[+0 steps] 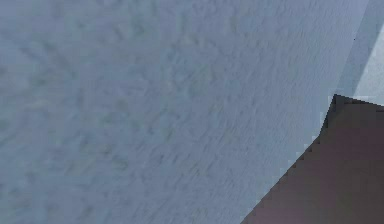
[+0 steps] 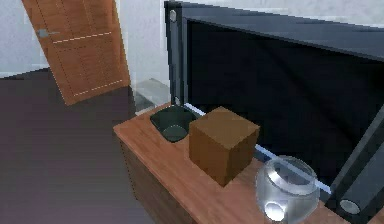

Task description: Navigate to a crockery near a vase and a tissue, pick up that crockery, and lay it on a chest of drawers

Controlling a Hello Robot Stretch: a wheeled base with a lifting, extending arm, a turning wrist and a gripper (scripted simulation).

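Sat nose-to-wall [image 1: 150, 100], probably to get the bowl [image 2: 172, 124] side-on for reaching. Tucked just beside box [image 2: 223, 145], near vase [image 2: 286, 187], on the stand [image 2: 160, 162] — looked like the right crockery. Couldn't tell the gripper's state.

No text, label, number or sign can be read in either view. The brown box [image 2: 224, 146] on the desk [image 2: 160, 165] has plain faces, as far as can be seen. The dark screen [image 2: 290, 95], the wooden door [image 2: 85, 50] and the glass vessel [image 2: 287, 187] also carry no readable print.
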